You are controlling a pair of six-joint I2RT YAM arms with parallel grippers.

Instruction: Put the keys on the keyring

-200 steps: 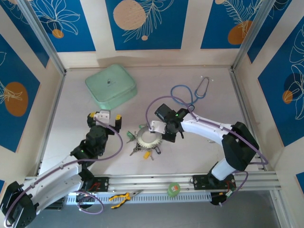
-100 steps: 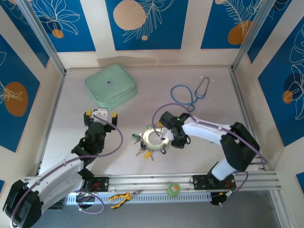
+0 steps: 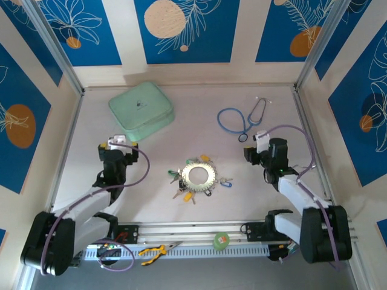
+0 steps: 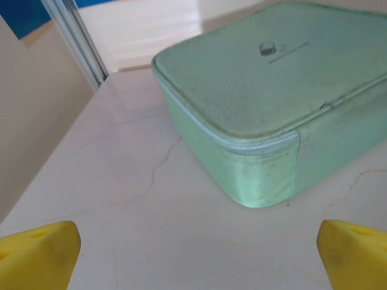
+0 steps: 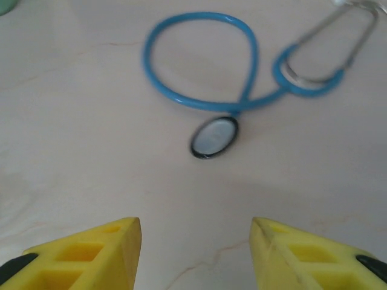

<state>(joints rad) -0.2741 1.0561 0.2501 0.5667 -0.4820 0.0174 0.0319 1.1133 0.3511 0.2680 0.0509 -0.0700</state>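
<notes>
The keyring (image 3: 199, 174), a flat silvery notched ring, lies on the table's middle. The keys (image 3: 188, 196) spread around its rim with yellow, green and blue tags; whether each hangs on the ring I cannot tell. My left gripper (image 3: 116, 144) stands open well to the left of the ring, its yellow fingertips (image 4: 37, 254) wide apart over bare table. My right gripper (image 3: 254, 146) is open to the right of the ring, fingertips (image 5: 91, 257) empty, facing the stethoscope. Neither gripper touches the ring or keys.
A mint green zip case (image 3: 141, 109) (image 4: 272, 103) sits at the back left, just ahead of the left gripper. A blue stethoscope (image 3: 242, 121) (image 5: 214, 136) lies at the back right. Yellow pliers (image 3: 158, 249) and a green tape roll (image 3: 221, 240) rest on the front rail.
My right gripper opened, let go of the keyring and drew back to the right. The ring settled flat on the table. My left arm drew back to the left.
</notes>
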